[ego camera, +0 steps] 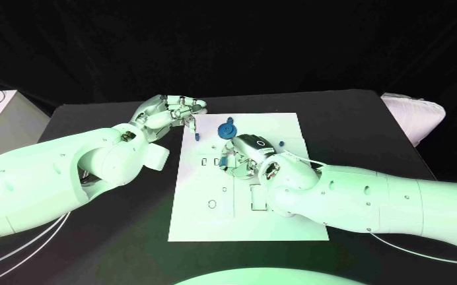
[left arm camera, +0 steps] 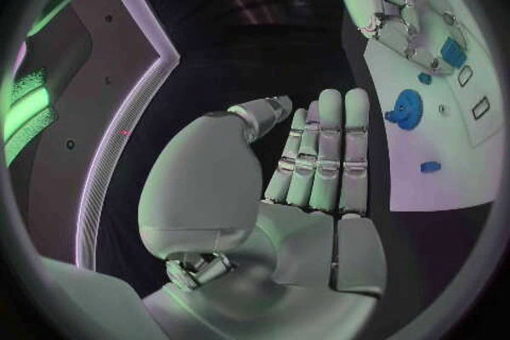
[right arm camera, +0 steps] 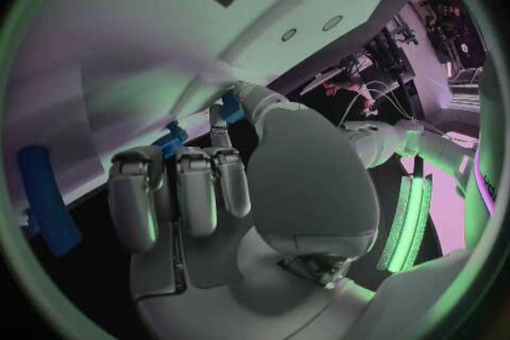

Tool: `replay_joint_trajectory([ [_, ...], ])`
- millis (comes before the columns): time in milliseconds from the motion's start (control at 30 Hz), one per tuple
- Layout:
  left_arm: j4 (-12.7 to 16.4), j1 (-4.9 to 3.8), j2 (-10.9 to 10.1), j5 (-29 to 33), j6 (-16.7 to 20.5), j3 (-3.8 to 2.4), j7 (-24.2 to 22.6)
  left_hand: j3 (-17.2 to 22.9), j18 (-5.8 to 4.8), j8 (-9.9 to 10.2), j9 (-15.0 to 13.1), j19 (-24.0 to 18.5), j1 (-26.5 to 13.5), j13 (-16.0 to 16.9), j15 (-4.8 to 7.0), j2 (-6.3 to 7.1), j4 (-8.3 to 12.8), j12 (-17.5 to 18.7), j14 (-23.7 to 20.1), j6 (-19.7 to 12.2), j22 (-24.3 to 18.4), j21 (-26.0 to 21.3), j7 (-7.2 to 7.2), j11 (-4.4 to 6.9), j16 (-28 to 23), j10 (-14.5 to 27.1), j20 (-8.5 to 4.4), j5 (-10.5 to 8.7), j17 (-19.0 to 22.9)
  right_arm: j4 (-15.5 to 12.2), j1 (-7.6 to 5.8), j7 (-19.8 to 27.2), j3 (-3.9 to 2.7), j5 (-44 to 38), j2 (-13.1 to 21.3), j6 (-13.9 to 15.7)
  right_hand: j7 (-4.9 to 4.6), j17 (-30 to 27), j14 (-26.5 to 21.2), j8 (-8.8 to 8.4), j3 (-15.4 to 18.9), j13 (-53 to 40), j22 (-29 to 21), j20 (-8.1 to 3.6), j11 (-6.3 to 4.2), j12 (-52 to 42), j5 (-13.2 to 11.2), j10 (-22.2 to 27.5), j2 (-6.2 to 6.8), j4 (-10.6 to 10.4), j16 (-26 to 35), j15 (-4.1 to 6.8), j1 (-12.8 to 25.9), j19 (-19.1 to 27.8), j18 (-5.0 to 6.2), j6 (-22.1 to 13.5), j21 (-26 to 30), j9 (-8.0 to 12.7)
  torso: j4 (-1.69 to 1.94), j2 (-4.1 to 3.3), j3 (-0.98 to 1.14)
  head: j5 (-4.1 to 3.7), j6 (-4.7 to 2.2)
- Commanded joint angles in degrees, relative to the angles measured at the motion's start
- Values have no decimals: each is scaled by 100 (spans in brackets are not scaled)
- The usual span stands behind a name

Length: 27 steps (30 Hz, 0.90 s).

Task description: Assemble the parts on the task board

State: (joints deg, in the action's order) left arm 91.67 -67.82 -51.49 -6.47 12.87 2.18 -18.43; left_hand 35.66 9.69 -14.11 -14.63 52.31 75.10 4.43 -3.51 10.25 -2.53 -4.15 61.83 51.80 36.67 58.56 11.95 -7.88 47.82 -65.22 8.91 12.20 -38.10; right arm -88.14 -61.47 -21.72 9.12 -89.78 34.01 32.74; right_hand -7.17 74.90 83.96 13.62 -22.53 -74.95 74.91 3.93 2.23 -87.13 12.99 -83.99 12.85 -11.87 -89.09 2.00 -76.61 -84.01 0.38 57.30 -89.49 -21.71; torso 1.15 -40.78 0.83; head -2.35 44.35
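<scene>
The blue gear (ego camera: 226,130) looks light, stiff and slick — best pinched by its toothed rim or centre hub. It stands on the task board (ego camera: 276,225) near its far edge, at about eleven o'clock from the right hand (ego camera: 249,156), which presses fingertips on a small blue part (ego camera: 222,161). The left hand (ego camera: 170,115) — fingers straight, side by side, holding nothing — hovers at the gear's nine o'clock.

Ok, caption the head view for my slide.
Right hand works on the white task board near a blue gear; left hand at its edge.
</scene>
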Motion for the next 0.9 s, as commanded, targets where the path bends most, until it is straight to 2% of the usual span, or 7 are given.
replay_joint_trajectory([
  [33, 8, 0, 8, -16, -115, -3, -12, 30, 90, -21, -8, -40, 27, -5, 3, -8, -4, 33, -41, -49, 6, 35, 1, -4, 33, 31, 7, -21, 5, 3, 8, 26, 4, -32, 1, -53, -17, 1206, 535, -36, 52, -1236, 1436, 37, 41, 63, -41, -324, 73, -18, 16, -49, 26, -552, -13, -65, 48, 12, 0, -2, 0, 0, 1],
  [333, 7, 0, 6, -22, -124, -2, -4, 30, 90, -21, -8, -40, 27, -5, 3, -8, -4, 33, -41, -49, 6, 35, 1, -4, 33, 31, 7, -21, 5, -1, 8, 122, 4, 6, 4, 58, -52, 1190, 531, -39, 386, -1116, 1409, 89, 82, 220, -53, -197, 155, -154, 23, -93, 167, -534, -3, -172, 88, 31, 2, -5, -1, 2, 3],
  [467, 4, 0, 6, -23, -128, -2, -1, 30, 90, -21, -8, -40, 27, -5, 3, -8, -4, 33, -41, -49, 6, 35, 1, -4, 33, 31, 7, -21, 5, -7, 8, 163, 4, 13, 4, 121, -19, 1199, 533, 32, 402, -1154, 1428, 84, 55, 167, -65, -243, 49, -153, 20, -75, 62, -547, -9, -80, 62, 12, 3, -4, -3, 1, 2],
  [667, 1, 0, 7, -24, -132, -2, 1, 30, 90, -21, -8, -40, 27, -5, 3, -8, -4, 33, -41, -49, 6, 35, 1, -4, 33, 31, 7, -21, 5, -14, 8, 196, 4, 17, 7, 172, 163, 1222, 539, 302, 141, -1257, 1464, -6, -99, 31, -214, -360, -261, -78, 13, 45, -220, -570, -22, 292, 13, -73, 3, -1, -2, 6, 3],
  [733, 1, 1, 6, -25, -133, -1, 1, 30, 90, -21, -8, -40, 27, -5, 3, -8, -4, 33, -41, -49, 6, 35, 1, -4, 33, 31, 7, -21, 5, -17, 8, 193, 4, 12, 11, 186, 202, 1222, 539, 354, 51, -1269, 1468, -44, -137, 16, -246, -373, -306, -46, 13, 83, -263, -573, -23, 320, 8, -91, 3, -2, -2, 8, 4],
  [800, 1, 1, 6, -26, -134, -1, 1, 30, 90, -21, -8, -40, 27, -5, 3, -8, -4, 33, -41, -49, 6, 35, 1, -4, 33, 31, 7, -21, 5, -26, 8, 191, 4, -1, 20, 212, 193, 1225, 540, 356, 49, -1249, 1462, -57, -136, 43, -269, -354, -259, -44, 12, 89, -239, -569, -21, 289, 16, -91, 3, -2, -2, 8, 4],
  [900, 1, 1, 6, -28, -134, -1, 3, 30, 90, -21, -8, -40, 27, -5, 3, -8, -4, 33, -41, -49, 6, 35, 1, -4, 33, 31, 7, -21, 5, -52, 8, 202, 4, -25, 41, 265, 150, 1230, 541, 358, 123, -1228, 1460, -60, -103, 72, -72, -333, -45, -100, 11, 70, -79, -568, -20, 179, 20, -82, 0, -2, -1, 11, -10],
])
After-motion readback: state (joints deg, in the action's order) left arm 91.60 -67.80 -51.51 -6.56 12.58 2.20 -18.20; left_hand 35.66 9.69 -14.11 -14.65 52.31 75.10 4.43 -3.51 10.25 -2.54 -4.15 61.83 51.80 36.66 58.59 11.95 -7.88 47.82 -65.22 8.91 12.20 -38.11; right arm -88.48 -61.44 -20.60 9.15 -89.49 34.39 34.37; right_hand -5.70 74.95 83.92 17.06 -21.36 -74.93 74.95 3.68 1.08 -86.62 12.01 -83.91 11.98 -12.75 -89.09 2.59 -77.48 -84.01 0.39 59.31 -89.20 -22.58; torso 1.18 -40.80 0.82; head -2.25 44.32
